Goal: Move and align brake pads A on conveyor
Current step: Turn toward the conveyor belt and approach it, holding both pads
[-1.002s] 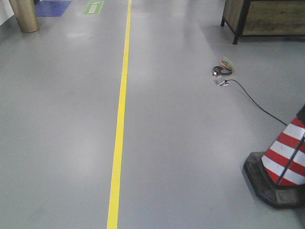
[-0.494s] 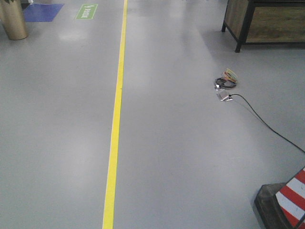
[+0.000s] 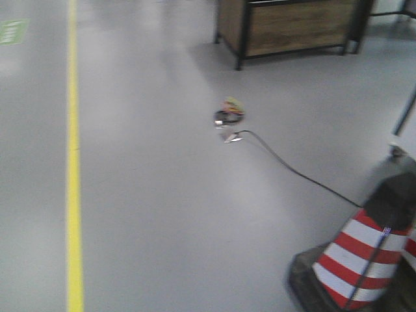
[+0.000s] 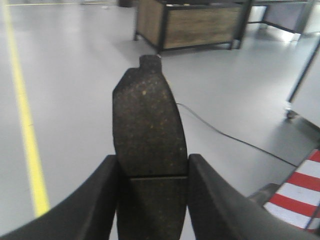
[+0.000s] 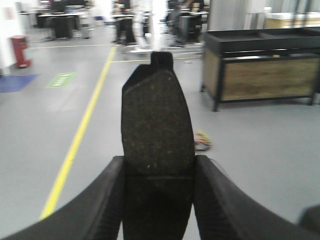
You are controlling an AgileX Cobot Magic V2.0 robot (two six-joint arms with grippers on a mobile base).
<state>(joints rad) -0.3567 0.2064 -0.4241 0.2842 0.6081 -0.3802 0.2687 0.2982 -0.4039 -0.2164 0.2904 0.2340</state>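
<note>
Pads gripped in both arms: left gripper (image 4: 152, 200) clamps a speckled dark-grey brake pad (image 4: 149, 135), oblong, grooved across, notched tab up; right gripper (image 5: 157, 205) clamps a second brake pad (image 5: 157, 125) alike. Both hang above smooth grey floor (image 3: 169, 195), yellow line (image 3: 73, 195) leftward, striped cone (image 3: 364, 260) rightward.

Two brake pads show: one pad (image 4: 149, 150) in the left wrist view and one pad (image 5: 157, 150) in the right wrist view, each between two dark fingers. The front view has one yellow line (image 3: 74, 195), one striped cone (image 3: 364, 263) to its right, one cable (image 3: 296, 172) between them, one wire bundle (image 3: 229, 114) at the cable's end, and one wooden bench (image 3: 292, 29) beyond it.
</note>
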